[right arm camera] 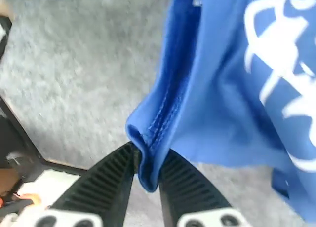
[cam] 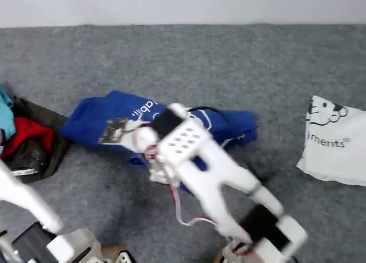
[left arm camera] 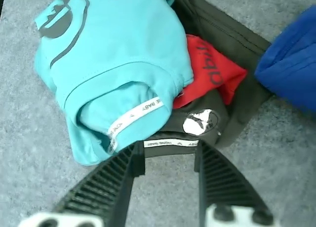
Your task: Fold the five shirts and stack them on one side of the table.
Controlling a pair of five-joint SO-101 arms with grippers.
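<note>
Shirts lay in three places on the grey table. At the left edge a light blue shirt, a red shirt and a dark shirt were heaped over one another, none of them folded. The left gripper hung just above the collar of the dark shirt, with its jaws partly open and nothing between them. I judged that if it closed there it could catch the light blue collar together with the dark one, because the two edges lay touching, and then two shirts would come up at once. In the middle the blue shirt lay crumpled, and the right gripper was closed on a thin fold of its hem. This hold looked small. The cloth could slip out during a pull, or the loose rest of the shirt could drag and bunch, so the fold would come out crooked. It could also be pushed onto the heap just beside it. At the right the white shirt lay folded, well apart from the others.
</note>
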